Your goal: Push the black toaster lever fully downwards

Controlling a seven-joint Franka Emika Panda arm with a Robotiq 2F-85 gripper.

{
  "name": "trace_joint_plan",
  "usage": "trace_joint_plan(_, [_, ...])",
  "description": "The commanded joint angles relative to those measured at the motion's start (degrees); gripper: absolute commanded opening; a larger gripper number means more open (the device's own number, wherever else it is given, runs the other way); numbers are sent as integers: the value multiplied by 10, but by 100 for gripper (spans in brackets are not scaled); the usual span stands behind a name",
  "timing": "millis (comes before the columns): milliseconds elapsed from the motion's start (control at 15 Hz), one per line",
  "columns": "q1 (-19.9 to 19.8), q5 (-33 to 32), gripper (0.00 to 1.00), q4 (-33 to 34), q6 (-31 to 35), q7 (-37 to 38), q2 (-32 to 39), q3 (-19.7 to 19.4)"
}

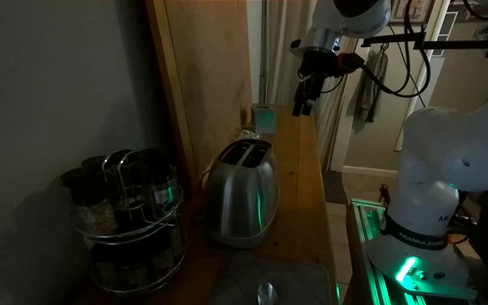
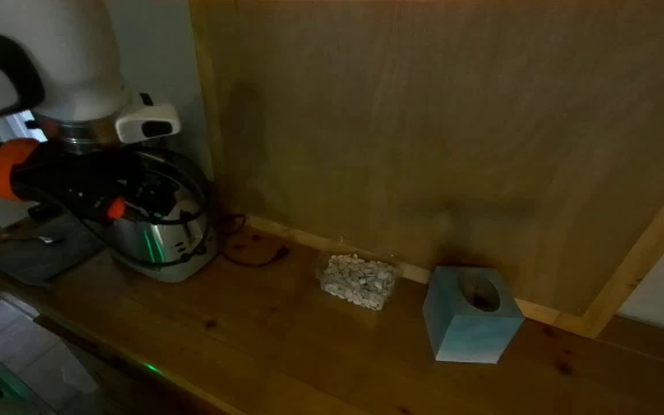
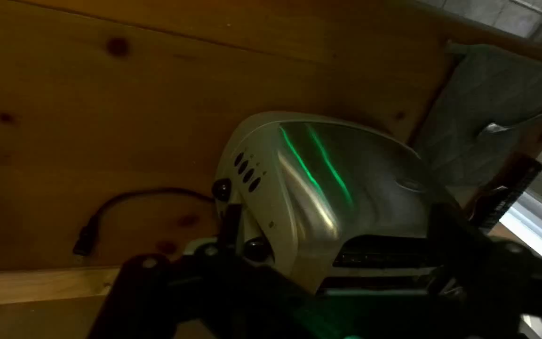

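Note:
The shiny steel toaster (image 1: 242, 199) stands on the wooden counter and shows in both exterior views (image 2: 162, 245). It also shows in the wrist view (image 3: 370, 179), its slotted top towards the bottom. The black toaster lever (image 3: 258, 249) is a glossy tab high on the pale narrow end, near the top. A second black knob (image 3: 221, 189) sits lower on that end. The lever is hidden in the first exterior view and hard to make out behind the cable in the second. My gripper (image 1: 302, 111) is above and beyond the toaster, apart from it. In the wrist view the gripper (image 3: 337, 212) has widely parted fingers with nothing between them.
A wire rack of jars (image 1: 127, 220) stands beside the toaster. A grey cloth (image 1: 227, 284) with a spoon (image 1: 266, 293) lies nearby. A clear box of pale pebbles (image 2: 359, 281), a teal tissue box (image 2: 473, 331) and a black power cord (image 2: 251, 263) lie along the wooden wall panel (image 2: 424, 115).

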Motion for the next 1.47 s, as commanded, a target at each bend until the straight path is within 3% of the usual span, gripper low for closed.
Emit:
trace_joint_plan(0, [-17,13,100,1,-1,-12,8,13])
trace_joint_plan(667, [-17,17,100,2,6,4,20,21])
trace_joint_plan(1200, [-12,20,100,4,103,54,87,63])
trace_joint_plan(1267, [-12,21,75,5,114,60,97,67])
trace_joint_plan(1333, [-12,22,74,6,124,68,107,73])
trace_joint_plan(1400, [-12,24,66,8,134,77,117,77])
